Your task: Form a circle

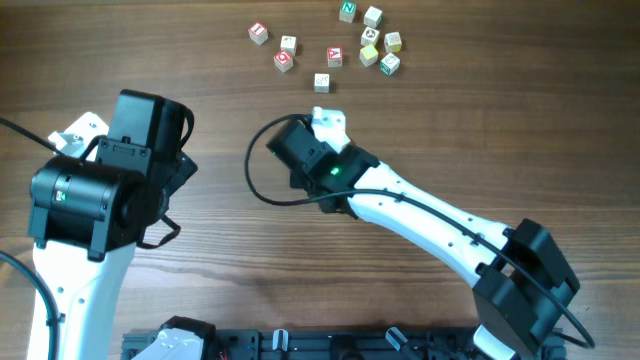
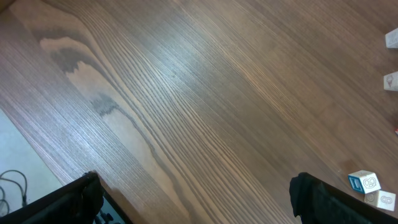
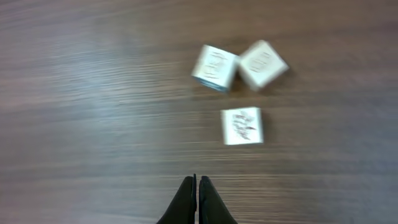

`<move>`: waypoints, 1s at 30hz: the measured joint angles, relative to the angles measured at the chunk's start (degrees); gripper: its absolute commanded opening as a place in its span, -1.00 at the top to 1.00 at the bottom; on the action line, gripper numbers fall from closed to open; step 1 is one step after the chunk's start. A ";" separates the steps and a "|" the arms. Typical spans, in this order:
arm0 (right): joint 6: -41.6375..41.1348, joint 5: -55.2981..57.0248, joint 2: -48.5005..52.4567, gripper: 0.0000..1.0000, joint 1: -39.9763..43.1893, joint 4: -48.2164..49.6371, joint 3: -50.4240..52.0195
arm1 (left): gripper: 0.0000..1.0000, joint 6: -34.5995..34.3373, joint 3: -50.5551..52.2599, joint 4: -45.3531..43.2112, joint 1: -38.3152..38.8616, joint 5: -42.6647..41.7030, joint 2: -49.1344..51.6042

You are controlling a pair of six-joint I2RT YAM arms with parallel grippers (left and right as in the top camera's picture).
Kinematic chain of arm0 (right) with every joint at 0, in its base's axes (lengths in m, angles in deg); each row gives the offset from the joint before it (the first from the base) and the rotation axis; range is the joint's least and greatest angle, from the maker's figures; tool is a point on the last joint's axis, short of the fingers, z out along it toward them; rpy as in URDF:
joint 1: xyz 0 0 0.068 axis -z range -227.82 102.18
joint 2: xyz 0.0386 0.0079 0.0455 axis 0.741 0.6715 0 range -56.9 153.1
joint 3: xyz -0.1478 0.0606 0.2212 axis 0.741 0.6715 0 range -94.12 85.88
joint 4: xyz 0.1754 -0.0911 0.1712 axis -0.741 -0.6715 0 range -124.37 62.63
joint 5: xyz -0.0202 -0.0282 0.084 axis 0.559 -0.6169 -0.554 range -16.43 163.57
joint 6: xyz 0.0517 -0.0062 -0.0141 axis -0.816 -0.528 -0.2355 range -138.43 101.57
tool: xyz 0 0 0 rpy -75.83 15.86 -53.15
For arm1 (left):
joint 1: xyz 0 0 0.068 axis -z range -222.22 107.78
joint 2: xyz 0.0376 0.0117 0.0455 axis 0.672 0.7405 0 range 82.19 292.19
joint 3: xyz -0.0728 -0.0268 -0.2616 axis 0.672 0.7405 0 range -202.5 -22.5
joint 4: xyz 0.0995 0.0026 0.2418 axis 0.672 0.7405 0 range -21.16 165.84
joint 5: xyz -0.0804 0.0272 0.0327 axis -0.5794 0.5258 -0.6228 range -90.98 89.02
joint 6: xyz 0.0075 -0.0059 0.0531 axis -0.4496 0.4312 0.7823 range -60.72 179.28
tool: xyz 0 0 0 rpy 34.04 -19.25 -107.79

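Note:
Small pale wooden letter cubes lie scattered at the table's far edge, from a red-marked cube [image 1: 258, 32] to a green-marked cube [image 1: 389, 64]. No ring shows; the circle is only a clump of three cubes in the blurred right wrist view. There, two cubes [image 3: 214, 67] [image 3: 262, 63] touch and a third cube [image 3: 242, 126] lies just nearer. My right gripper [image 3: 196, 182] is shut and empty, a short way below and left of that third cube. Overhead, it [image 1: 325, 118] points at the nearest cube [image 1: 322, 82]. My left gripper [image 2: 196, 199] stands wide open over bare wood.
My left arm [image 1: 95, 190] stands at the table's left, well away from the cubes. In the left wrist view, a blue-marked cube [image 2: 364, 182] and another cube [image 2: 380, 199] sit at the lower right. A black cable [image 1: 262, 160] loops beside the right wrist.

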 measured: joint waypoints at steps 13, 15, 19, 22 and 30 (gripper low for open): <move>-6.60 1.49 0.24 0.91 0.59 20.79 21.09 | -1.00 0.00 0.00 0.00 0.00 0.00 0.00; -6.16 1.40 1.18 0.91 0.59 23.74 21.64 | -1.00 0.00 0.00 0.00 0.00 0.00 0.00; -4.20 0.76 4.79 0.91 0.63 29.68 21.57 | -1.00 0.00 0.00 0.00 0.00 0.00 0.00; -1.31 0.11 5.09 0.91 0.63 31.15 21.59 | -1.00 0.00 0.00 0.00 0.00 0.00 0.00; 6.16 -2.19 1.46 0.91 1.64 19.67 19.47 | -1.00 0.00 0.00 0.00 0.00 0.00 0.00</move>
